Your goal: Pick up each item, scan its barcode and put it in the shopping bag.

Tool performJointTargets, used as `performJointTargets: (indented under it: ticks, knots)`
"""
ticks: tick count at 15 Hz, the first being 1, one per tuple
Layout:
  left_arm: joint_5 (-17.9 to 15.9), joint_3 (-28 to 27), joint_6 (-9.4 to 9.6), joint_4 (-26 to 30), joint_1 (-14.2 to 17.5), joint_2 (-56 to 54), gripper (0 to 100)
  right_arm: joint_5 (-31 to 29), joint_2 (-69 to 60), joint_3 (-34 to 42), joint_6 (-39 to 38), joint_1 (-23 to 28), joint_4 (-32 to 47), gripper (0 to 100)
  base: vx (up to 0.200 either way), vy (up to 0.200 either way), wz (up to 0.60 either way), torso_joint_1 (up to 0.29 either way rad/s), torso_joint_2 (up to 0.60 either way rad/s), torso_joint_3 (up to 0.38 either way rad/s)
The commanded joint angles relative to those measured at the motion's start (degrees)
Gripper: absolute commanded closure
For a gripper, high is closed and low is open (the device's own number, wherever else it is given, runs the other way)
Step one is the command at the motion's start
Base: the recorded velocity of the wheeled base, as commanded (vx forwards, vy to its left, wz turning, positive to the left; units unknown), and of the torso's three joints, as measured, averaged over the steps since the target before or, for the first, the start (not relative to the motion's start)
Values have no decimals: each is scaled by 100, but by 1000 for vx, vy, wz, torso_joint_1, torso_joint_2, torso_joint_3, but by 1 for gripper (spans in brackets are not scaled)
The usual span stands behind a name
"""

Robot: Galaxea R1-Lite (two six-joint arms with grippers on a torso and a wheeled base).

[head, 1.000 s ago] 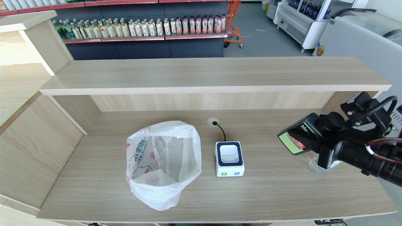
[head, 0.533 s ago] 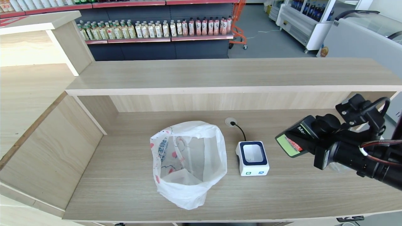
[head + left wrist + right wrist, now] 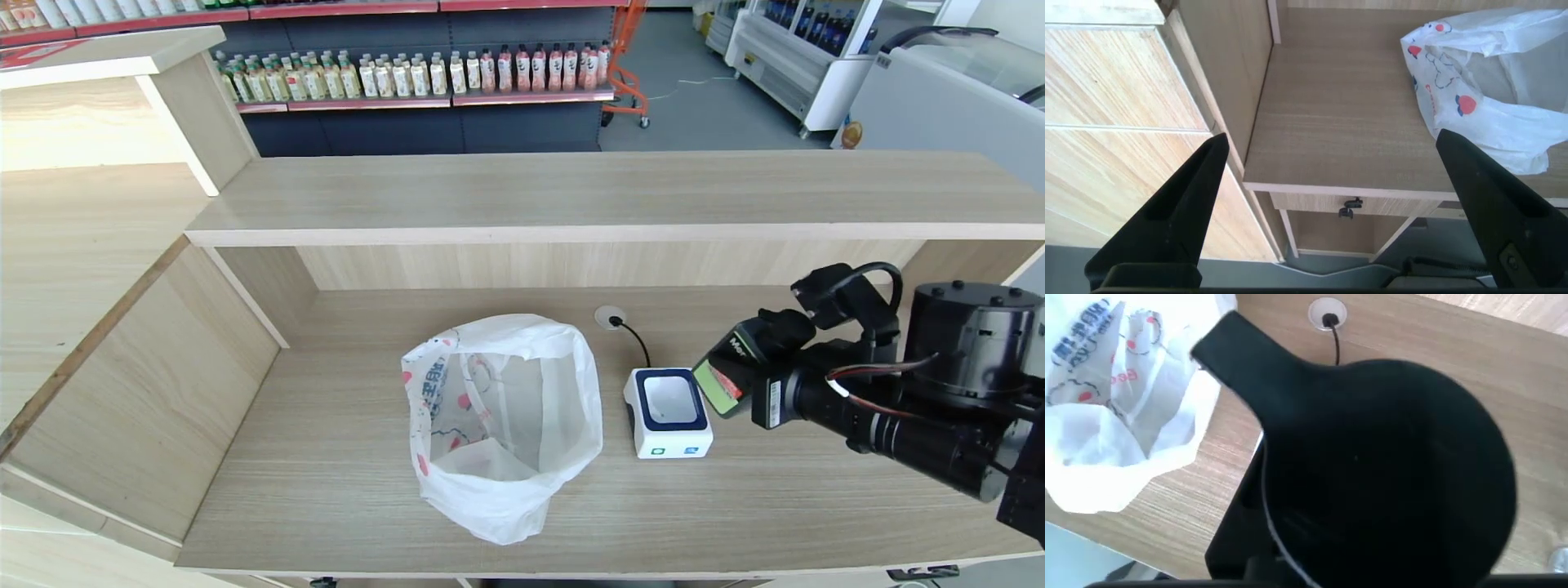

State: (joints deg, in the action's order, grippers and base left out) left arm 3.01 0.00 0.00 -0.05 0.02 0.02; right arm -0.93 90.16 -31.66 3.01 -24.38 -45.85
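Black package [image 3: 720, 369], green-labelled, sits pinched in our right gripper [image 3: 755, 363] at centre-right of the head view, just beside the scanner [image 3: 668, 412]. We risk a missed read if its barcode faces away from the window.

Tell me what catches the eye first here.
The right pincer holds a dark packet with a green-and-red label aloft, just right of the white scanner. Left of the scanner, the white shopping bag stands open in the middle of the counter.
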Motion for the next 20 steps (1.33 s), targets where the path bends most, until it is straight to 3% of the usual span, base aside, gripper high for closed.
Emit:
performJointTargets:
  ticks: [1, 3, 7, 10, 15, 17, 20]
  knots:
    - [7, 0, -9, -4, -2, -2, 0, 339, 379, -543, -477, -427, 15, 100, 0, 0, 0, 0, 0, 0]
    - [-2, 0, -9, -4, -2, -2, 0, 567, 854, -921, -424, -489, -38, 100, 0, 0, 0, 0, 0, 0]
    - [7, 0, -9, -4, -2, -2, 0, 849, 1249, -983, 50, -726, -152, 100, 0, 0, 0, 0, 0, 0]
    - [7, 0, -9, -4, -2, -2, 0, 849, 1698, -807, 253, -990, -1014, 100, 0, 0, 0, 0, 0, 0]
    - [-2, 0, -9, -4, -2, -2, 0, 1130, 2155, -649, 771, -744, -1840, 100, 0, 0, 0, 0, 0, 0]
    - [-2, 0, -9, -4, -2, -2, 0, 1481, 2313, -745, 736, -585, -1805, 100, 0, 0, 0, 0, 0, 0]
    - [7, 0, -9, -4, -2, -2, 0, 2510, 2621, -956, 534, -489, -1682, 100, 0, 0, 0, 0, 0, 0]
